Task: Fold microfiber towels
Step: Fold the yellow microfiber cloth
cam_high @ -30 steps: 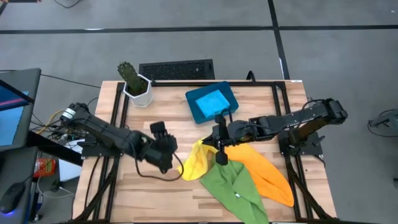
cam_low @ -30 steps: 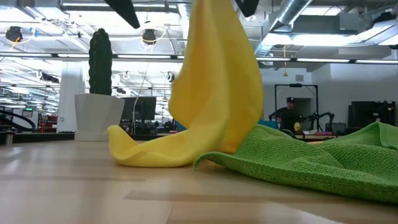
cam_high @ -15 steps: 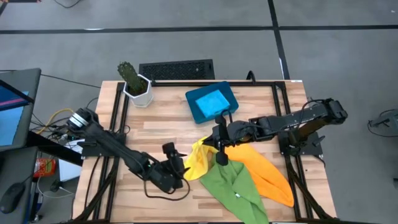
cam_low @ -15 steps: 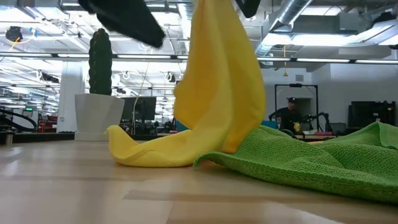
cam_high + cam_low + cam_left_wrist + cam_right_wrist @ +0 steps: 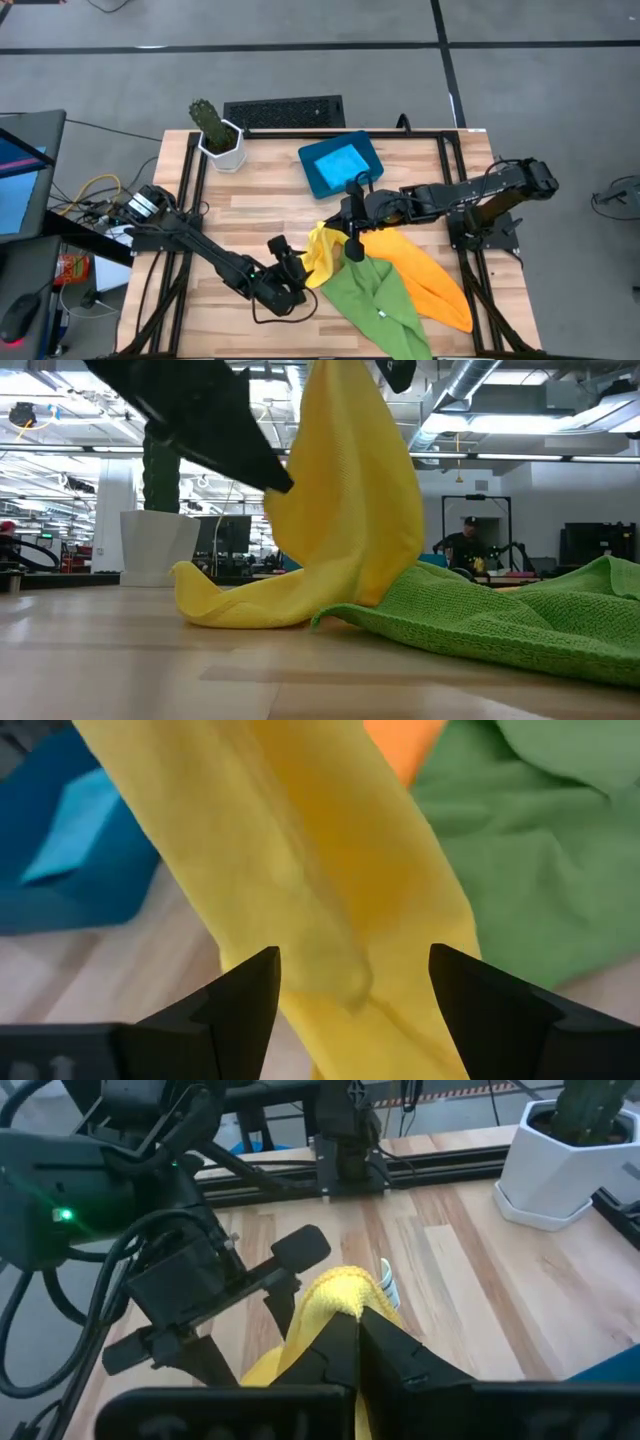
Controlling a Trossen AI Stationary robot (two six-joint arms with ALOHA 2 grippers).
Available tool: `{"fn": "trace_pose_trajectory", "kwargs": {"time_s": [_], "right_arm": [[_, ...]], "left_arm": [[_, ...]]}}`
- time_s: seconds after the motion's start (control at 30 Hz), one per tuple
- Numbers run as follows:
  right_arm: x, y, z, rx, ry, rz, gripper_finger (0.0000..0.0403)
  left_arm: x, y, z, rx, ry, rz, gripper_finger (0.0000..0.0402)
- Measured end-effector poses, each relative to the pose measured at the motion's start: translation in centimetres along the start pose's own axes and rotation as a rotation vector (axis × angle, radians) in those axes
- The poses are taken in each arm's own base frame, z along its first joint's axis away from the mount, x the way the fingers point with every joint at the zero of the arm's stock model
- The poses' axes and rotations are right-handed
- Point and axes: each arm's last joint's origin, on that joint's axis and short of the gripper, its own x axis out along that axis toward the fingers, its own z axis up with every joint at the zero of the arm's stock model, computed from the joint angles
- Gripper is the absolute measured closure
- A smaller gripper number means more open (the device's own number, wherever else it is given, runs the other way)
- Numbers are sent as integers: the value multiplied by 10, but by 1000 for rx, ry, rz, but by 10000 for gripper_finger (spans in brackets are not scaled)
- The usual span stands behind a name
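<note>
Clamped on a pinch of the yellow towel [image 5: 318,262], my right gripper [image 5: 352,246] hangs above the middle of the table [image 5: 250,210] and holds that cloth's upper part off the wood. From the low view the yellow towel [image 5: 345,510] drops as a tall drape, its lower end lying on the boards and touching the green towel [image 5: 500,625]. My left gripper [image 5: 297,270] sits just beside the hanging cloth on its left side, fingers [image 5: 245,995] spread wide with the yellow towel [image 5: 300,870] between them, not yet closed on it.

Counting cloths, I see four: one yellow, in my right grip; one green towel [image 5: 375,300] spread flat below it towards the table's front edge; one orange towel [image 5: 430,275] lying to the right, partly under the green one; and one light blue towel [image 5: 338,160] resting inside the single dark-blue tray [image 5: 312,178] at the back. One potted cactus [image 5: 212,130] stands at the back left corner.
</note>
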Motion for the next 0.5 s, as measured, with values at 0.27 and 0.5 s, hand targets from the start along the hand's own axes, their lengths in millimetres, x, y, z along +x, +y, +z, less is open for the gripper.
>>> {"fn": "trace_pose_trajectory", "kwargs": {"time_s": [0.27,0.5], "right_arm": [[0,0,1,1,-8,2,378],[0,0,0,1,-7,2,379]], "left_arm": [[13,5,3,-1,-14,38,164],[29,16,5,-43,37,54,270]]}}
